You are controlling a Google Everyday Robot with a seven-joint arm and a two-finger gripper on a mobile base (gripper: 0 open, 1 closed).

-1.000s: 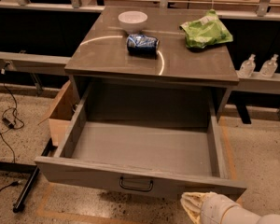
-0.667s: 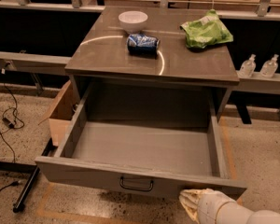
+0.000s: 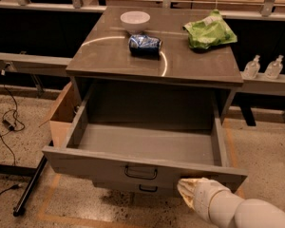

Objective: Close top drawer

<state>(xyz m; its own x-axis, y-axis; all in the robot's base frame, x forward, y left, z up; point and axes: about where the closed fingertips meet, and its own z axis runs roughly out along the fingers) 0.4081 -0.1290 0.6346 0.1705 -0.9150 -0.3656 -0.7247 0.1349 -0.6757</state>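
Observation:
The top drawer (image 3: 109, 163) is a wide grey drawer pulled far out of the grey cabinet (image 3: 133, 61). It is empty inside. Its long front panel has a small black bar handle (image 3: 140, 172) at the middle. My gripper (image 3: 186, 188) is at the lower right, with its cream-coloured tip against the drawer front just right of the handle. The white arm runs off the bottom right corner. A second, narrower drawer front with a handle (image 3: 147, 188) shows just below.
On the cabinet top lie a white bowl (image 3: 135, 20), a blue crushed can (image 3: 145, 45) and a green chip bag (image 3: 210, 31). A cardboard box (image 3: 61, 115) stands left of the cabinet. Two clear bottles (image 3: 262, 67) stand at right. Cables lie on the floor at left.
The drawer has been pushed partway in and the drawer front sits higher in the frame. My gripper has moved forward with the drawer front.

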